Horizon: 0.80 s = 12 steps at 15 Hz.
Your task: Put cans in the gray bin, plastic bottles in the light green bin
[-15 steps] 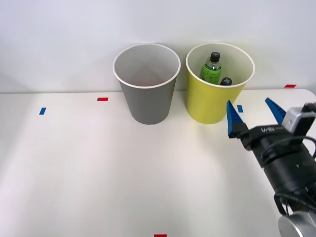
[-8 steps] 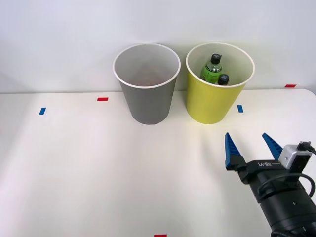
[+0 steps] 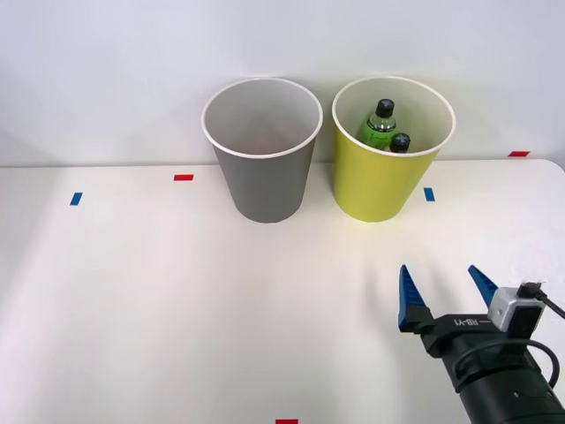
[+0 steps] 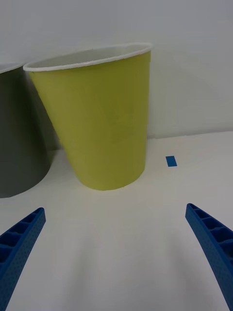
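right claw (image 3: 446, 292): fingers apart, holding nothing | over surface (image 3: 177, 300) | ahead: light green bin (image 3: 391, 172) containing two plastic bottles (image 3: 385, 130)

Soft, even overhead light is brightening the white table (image 3: 177, 309); faint shadows are falling beside the bins, and the blue fingertips (image 4: 19, 243) are blurring slightly up close.

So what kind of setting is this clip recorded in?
Most likely a lab or test bench set up for a sorting trial. A plain white table stands against a bare white wall, red and blue tape marks are stuck on it, and only the gray bin and light green bin stand there.
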### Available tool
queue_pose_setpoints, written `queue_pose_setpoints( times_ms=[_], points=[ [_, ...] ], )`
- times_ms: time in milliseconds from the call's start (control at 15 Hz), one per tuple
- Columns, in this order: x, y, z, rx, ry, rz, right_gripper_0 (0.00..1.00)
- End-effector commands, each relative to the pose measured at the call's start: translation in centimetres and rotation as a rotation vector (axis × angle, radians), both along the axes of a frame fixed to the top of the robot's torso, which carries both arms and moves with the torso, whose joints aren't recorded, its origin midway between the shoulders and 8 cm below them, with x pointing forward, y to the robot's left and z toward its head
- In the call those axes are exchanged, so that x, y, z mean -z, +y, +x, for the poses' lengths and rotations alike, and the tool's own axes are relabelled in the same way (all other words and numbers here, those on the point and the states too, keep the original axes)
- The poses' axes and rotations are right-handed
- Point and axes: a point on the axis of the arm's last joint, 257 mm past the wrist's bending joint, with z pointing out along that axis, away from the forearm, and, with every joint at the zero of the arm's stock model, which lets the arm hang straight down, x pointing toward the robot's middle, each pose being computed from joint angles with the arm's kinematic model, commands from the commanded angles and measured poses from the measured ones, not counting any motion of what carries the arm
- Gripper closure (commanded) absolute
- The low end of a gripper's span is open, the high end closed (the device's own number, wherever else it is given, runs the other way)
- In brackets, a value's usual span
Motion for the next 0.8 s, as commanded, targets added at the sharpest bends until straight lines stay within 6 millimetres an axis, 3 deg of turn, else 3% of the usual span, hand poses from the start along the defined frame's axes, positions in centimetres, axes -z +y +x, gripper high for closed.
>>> queue_pose_setpoints(
  times_ms=[67, 333, 467, 600, 800],
  points=[
    [1.4, 1.7, 0.1, 0.003, -0.036, 0.05, 0.0],
    [2.9, 3.1, -1.0, -0.042, -0.109, 0.027, 0.0],
    [3.4, 3.9, -2.4, -0.085, -0.158, -0.056, 0.0],
    [4.1, 3.1, -4.1, -0.061, -0.168, -0.248, 0.0],
    [5.9, 3.7, -7.0, -0.095, -0.119, -0.228, 0.0]
  ],
)
